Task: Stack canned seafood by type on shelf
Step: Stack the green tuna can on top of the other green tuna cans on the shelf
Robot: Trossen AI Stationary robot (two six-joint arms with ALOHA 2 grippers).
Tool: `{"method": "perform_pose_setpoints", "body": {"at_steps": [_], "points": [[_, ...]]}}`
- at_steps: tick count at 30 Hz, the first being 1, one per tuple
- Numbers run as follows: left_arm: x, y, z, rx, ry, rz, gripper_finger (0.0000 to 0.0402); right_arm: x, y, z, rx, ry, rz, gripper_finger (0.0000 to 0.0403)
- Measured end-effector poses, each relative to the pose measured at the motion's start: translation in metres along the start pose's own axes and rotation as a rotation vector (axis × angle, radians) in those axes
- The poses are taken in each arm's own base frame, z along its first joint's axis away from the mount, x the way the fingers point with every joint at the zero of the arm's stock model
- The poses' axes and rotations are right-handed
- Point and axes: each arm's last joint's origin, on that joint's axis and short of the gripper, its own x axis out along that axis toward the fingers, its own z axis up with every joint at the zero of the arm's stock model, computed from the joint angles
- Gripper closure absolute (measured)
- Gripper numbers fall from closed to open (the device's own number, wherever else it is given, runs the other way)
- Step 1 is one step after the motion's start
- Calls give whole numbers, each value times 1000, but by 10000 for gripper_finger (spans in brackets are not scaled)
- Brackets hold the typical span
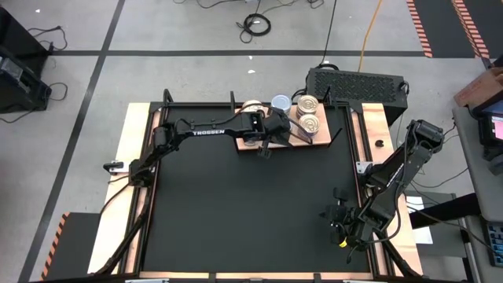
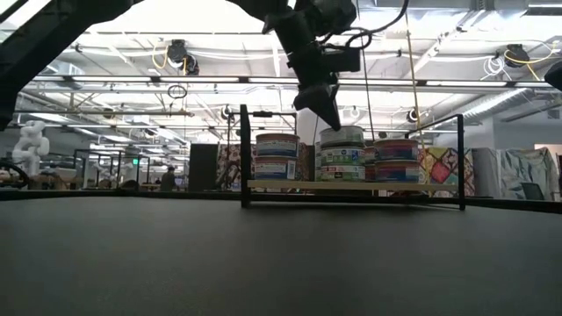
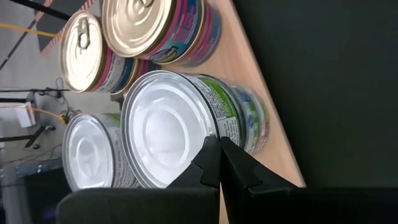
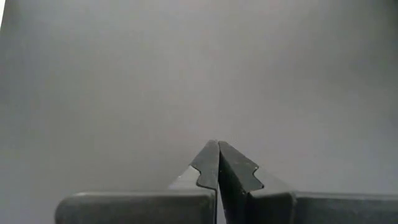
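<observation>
Left gripper (image 3: 219, 155) fingers pinched shut, empty, just above green-label tin (image 3: 186, 124) on shelf (image 2: 351, 185) — lift straight clear, no nudging stacks. Right gripper (image 4: 217, 163) shut, empty, parked over worktop.

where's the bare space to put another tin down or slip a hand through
The black mat is bare in front of the shelf, between the two arms. The shelf is crowded: tins in stacks fill its board, and the shut left gripper hangs at a silver-topped stack. The shut right gripper waits at the mat's near right edge.
</observation>
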Motion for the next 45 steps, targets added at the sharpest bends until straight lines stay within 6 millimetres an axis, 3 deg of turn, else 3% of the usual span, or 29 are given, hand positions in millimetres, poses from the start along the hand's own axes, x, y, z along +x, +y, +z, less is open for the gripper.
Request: {"method": "perform_pose_setpoints", "body": {"at_steps": [30, 39, 45], "points": [[0, -2, 1, 3, -17, -32, 401, 0, 0, 0, -1, 0, -1, 403], [0, -2, 1, 2, -16, -30, 341, 0, 0, 0, -1, 2, 0, 403], [-2, -3, 2, 11, 49, 56, 330, 0, 0, 0, -1, 3, 0, 403]]}}
